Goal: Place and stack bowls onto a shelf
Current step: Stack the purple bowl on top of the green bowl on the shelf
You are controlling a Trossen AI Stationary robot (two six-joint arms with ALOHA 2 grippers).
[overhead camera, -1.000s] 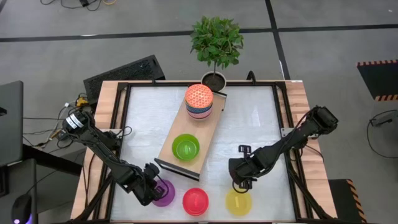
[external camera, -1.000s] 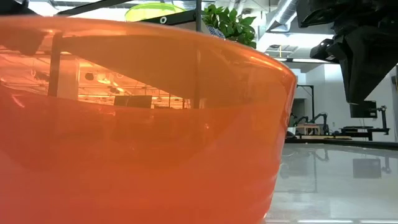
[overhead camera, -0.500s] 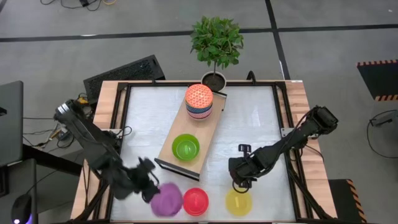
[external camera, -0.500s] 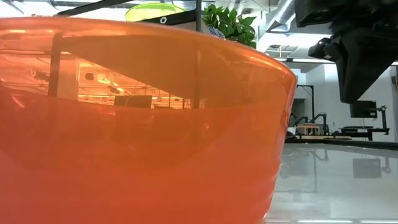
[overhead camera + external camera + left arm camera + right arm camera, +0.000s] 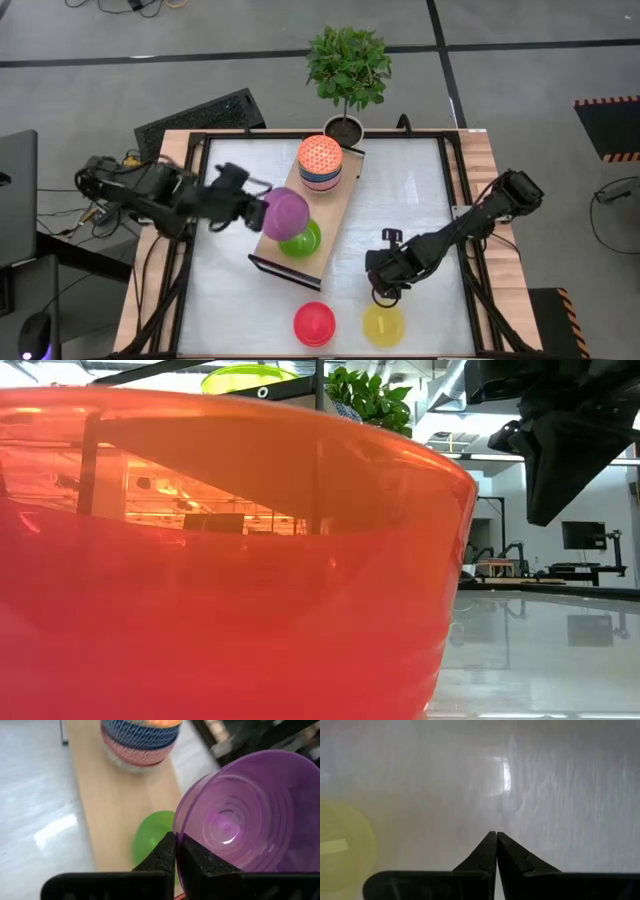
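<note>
My left gripper (image 5: 258,212) is shut on a purple bowl (image 5: 285,213), held in the air over the near half of the light-wood shelf (image 5: 335,200). Just beyond and below it, a green bowl (image 5: 303,242) sits on the shelf. A stack of patterned bowls (image 5: 320,163) stands on the shelf's far end. A red bowl (image 5: 314,323) and a yellow bowl (image 5: 384,323) rest on the table near its front edge. My right gripper (image 5: 385,290) is shut and points down just above the table, a little beyond the yellow bowl. My left gripper pinches the purple bowl's rim (image 5: 178,832) between its two fingers, coming from the table's left and slanting down. The bowl (image 5: 250,815) is lifted clear of table and shelf and tilted steeply, hanging out past the fingertips above the green bowl (image 5: 150,837).
A potted plant (image 5: 345,128) stands at the shelf's far end. The red bowl (image 5: 230,560) fills most of the low view. Bare white tabletop (image 5: 410,190) lies to the right of the shelf, and a dark frame runs around the table.
My left gripper has carried the purple bowl up off the table near its front edge. It swung toward the far edge and to the right, over the shelf, and turned as it rose, so the bowl now hangs tilted above the green bowl.
</note>
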